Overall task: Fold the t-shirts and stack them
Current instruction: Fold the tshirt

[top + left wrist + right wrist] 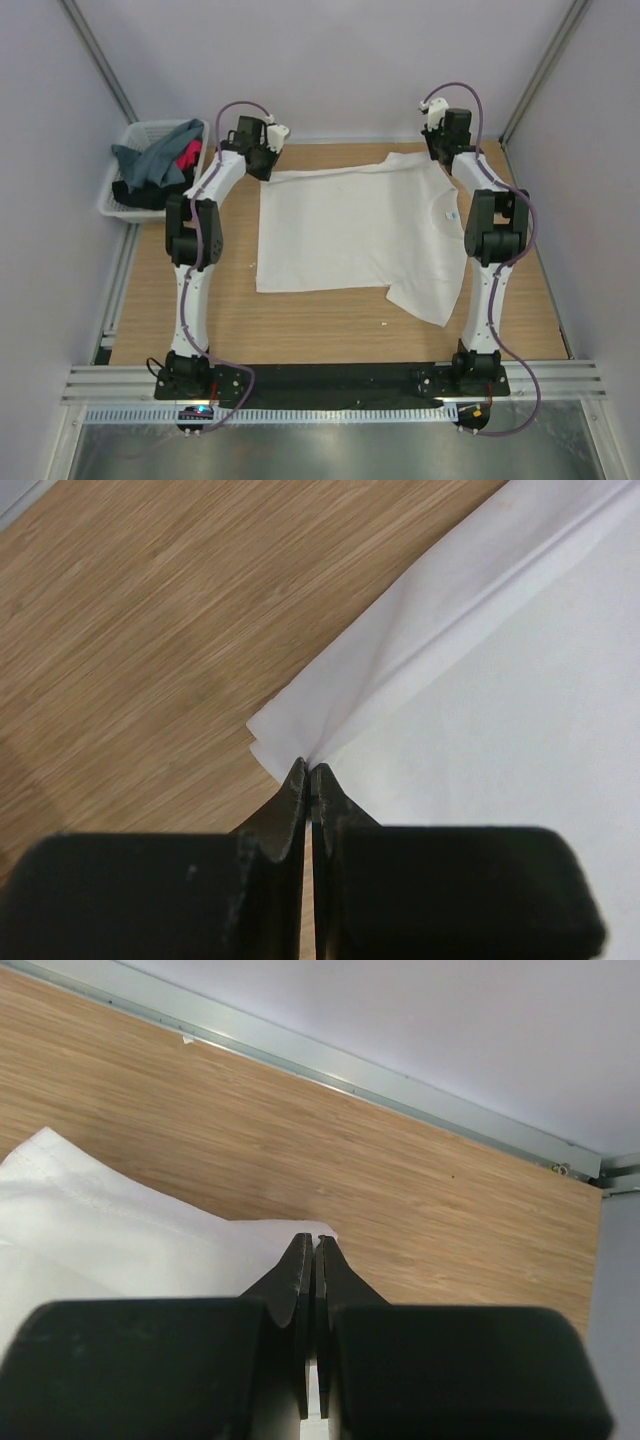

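A plain white t-shirt (pixel 350 225) lies spread flat on the wooden table, neck label to the right and one sleeve pointing toward the near edge. My left gripper (pixel 262 160) is at the shirt's far left corner. In the left wrist view it (pixel 309 768) is shut on the hem corner of the white t-shirt (pixel 480 680). My right gripper (pixel 440 150) is at the far right, by the far sleeve. In the right wrist view it (pixel 313 1240) is shut on the edge of the white t-shirt (pixel 120 1225). Grey-teal (pixel 160 160), black and pink-red shirts lie heaped in the basket.
The white lattice basket (pixel 124 165) stands off the table's far left corner. A metal rail (pixel 380 1075) runs along the table's far edge, with a grey wall behind. Bare wood (pixel 320 320) lies in front of the shirt.
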Controlling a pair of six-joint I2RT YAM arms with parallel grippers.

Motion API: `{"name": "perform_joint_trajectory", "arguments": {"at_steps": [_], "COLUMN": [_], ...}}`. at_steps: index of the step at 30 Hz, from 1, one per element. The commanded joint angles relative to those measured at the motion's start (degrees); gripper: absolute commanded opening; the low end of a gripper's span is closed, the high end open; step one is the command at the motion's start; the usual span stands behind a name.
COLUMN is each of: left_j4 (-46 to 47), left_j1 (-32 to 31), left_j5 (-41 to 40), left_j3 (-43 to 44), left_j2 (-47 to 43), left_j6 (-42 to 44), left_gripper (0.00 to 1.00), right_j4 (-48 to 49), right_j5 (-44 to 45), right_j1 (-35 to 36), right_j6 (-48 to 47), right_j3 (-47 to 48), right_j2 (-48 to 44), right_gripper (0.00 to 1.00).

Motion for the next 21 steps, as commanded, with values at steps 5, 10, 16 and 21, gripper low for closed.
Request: {"name": "perform_joint_trajectory", "arguments": {"at_steps": [5,10,16,21], "left_j4": [1.92,1.56,1.48,0.52], "left_j1": [0.50,0.41,0.06,-1.17], "left_j5": [-0.09,0.34,0.26,0.52], "left_j3": [-4.58,-10.02,-16.17,-21.00], "left_j2": [-9.64,-14.20,-18.78,-20.80], "left_j6": [-0.56,-0.55,-1.17,-1.43], "left_gripper": [0.00,0.00,0.00,0.00], "right_j4": [3.62,4.24,4.07,4.07], "right_j5": [-1.03,-1.39,-2.27,-2.62], "right_j1": [-1.09,-1.97,-2.67,-2.67], "right_j6": [0.02,-0.33,-0.33,-0.77], "right_j3": [-10.77,-18.61,-27.14,-33.90], "right_j2": [-13.79,-20.12,-27.59,-31.63], "right_gripper": [0.01,0.01,0.01,0.01]}}
